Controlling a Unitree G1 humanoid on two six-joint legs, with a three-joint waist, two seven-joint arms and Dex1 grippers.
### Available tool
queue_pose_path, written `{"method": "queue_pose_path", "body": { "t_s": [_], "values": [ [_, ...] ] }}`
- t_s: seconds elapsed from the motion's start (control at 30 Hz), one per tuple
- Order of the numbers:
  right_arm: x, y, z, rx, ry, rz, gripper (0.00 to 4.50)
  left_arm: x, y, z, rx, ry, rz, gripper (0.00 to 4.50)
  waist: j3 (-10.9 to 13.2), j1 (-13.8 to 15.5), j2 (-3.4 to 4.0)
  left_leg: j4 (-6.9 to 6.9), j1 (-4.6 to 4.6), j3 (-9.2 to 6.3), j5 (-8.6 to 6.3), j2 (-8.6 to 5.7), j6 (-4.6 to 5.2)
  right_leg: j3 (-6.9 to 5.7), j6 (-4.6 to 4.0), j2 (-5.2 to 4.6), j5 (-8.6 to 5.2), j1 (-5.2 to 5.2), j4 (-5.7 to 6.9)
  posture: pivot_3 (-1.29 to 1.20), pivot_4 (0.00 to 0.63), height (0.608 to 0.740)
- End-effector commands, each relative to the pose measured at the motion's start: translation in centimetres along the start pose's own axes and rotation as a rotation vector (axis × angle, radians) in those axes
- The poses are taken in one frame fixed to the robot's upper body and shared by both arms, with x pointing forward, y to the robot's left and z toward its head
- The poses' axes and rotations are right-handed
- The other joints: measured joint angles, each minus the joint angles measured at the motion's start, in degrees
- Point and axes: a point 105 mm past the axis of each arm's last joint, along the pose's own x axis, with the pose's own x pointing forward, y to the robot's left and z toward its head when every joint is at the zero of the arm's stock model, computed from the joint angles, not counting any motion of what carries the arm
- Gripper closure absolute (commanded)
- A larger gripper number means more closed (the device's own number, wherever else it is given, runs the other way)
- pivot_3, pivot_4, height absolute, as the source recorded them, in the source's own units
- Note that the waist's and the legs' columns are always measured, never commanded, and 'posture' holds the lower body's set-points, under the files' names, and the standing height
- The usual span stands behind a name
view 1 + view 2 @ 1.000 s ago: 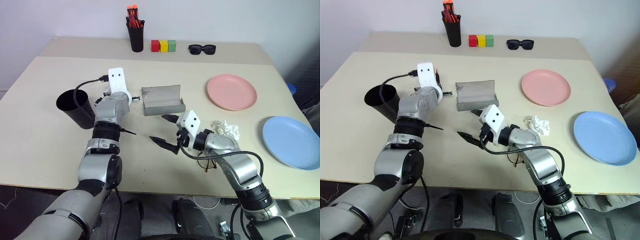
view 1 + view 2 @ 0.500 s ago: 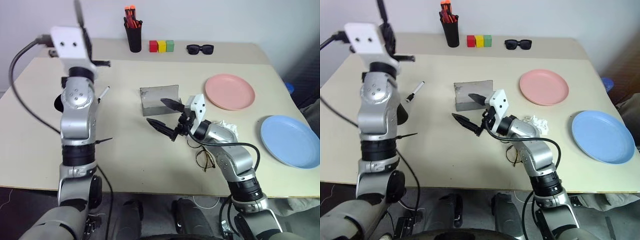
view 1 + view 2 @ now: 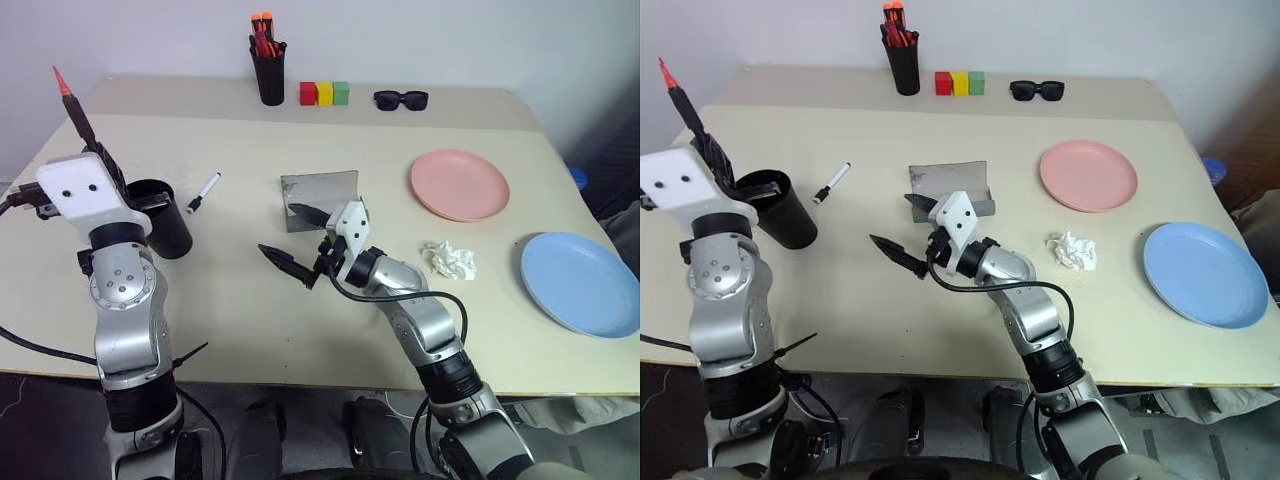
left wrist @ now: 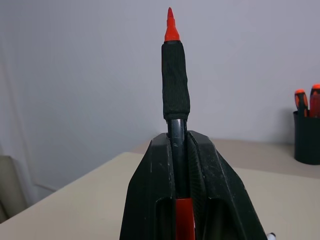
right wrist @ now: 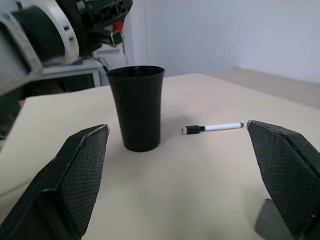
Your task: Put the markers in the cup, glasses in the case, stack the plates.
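Left gripper [image 4: 180,150] is clenched on the red marker [image 3: 78,110], tip up, at nine o'clock above the cup [image 3: 165,215]; white marker [image 3: 204,191] lies at the cup's two o'clock; right gripper [image 3: 290,240] gapes empty beside the case [image 3: 318,197].

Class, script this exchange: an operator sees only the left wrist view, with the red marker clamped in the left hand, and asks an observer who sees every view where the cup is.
Operator: Where is the cup?
Observer: The cup stands upright on the table, close beside the left hand holding the red marker.
Operator: And the other marker?
Observer: The white marker lies on the table between the cup and the grey case.
Operator: Is the right hand busy?
Observer: No. The right hand is open and empty, near the case.
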Motion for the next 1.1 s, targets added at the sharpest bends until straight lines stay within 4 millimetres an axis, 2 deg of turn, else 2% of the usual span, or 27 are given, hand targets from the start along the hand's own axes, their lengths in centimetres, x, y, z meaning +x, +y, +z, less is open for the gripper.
{"method": "queue_pose_path", "body": {
  "t_s": [0.03,0.27,0.67,0.73,0.8,0.87,1.03,1.1],
  "values": [
    [0.3,0.2,1.2,-0.012,-0.067,0.015,0.0,-0.2,0.1,0.8,0.007,-0.062,0.012,4.47,0.0,0.0,0.0,0.0,0.0,0.01,0.0,0.0,0.0,0.0,0.0,0.0,0.0,0.0,0.0,0.0,0.15,0.732],
    [0.4,0.5,1.0,0.064,-0.085,0.014,0.0,-0.4,0.3,-0.5,0.007,-0.087,0.027,4.47,0.0,0.0,-0.01,0.0,0.0,0.01,0.0,0.01,0.0,0.0,0.0,0.0,0.0,0.0,-0.01,0.0,0.15,0.732],
    [0.5,0.3,1.2,0.065,-0.089,0.014,0.0,0.2,0.1,-2.9,-0.037,-0.085,0.026,4.47,0.0,0.0,-0.01,0.0,0.0,0.01,0.0,0.01,0.01,-0.02,0.0,0.0,0.0,0.0,-0.01,0.0,0.15,0.732],
    [0.6,0.3,1.2,0.064,-0.091,0.015,0.0,0.3,0.1,-3.0,-0.04,-0.085,0.033,3.57,0.0,0.0,-0.01,0.0,0.0,0.01,0.0,0.01,0.01,-0.02,-0.01,0.01,0.0,0.0,-0.01,0.0,0.15,0.732],
    [0.6,0.3,1.2,0.063,-0.091,0.016,0.0,0.2,0.2,-3.1,-0.034,-0.085,0.047,2.93,0.0,0.0,-0.01,0.0,0.0,0.01,0.0,0.01,0.01,-0.02,-0.01,0.01,0.0,0.0,-0.01,0.0,0.15,0.732],
    [0.5,0.3,1.2,0.062,-0.092,0.017,0.0,0.2,0.3,-3.2,-0.045,-0.08,0.059,1.9,0.0,0.0,-0.01,-0.01,0.0,0.01,0.0,0.01,0.01,-0.02,-0.01,0.0,0.0,0.0,-0.01,0.0,0.15,0.732],
    [0.5,0.3,1.2,0.064,-0.09,0.02,0.0,0.1,0.3,-2.9,-0.072,-0.088,0.062,1.9,0.0,0.0,-0.02,-0.01,0.0,0.01,0.0,0.01,0.01,-0.02,-0.01,0.01,0.0,0.0,-0.01,0.0,0.15,0.732],
    [0.5,0.2,1.2,0.066,-0.089,0.019,0.0,0.3,0.1,-2.3,-0.094,-0.111,0.051,1.9,0.0,0.0,-0.02,-0.01,0.0,0.01,0.0,0.01,0.01,-0.02,-0.01,0.0,0.0,0.0,-0.01,0.0,0.15,0.732]
  ]
}}
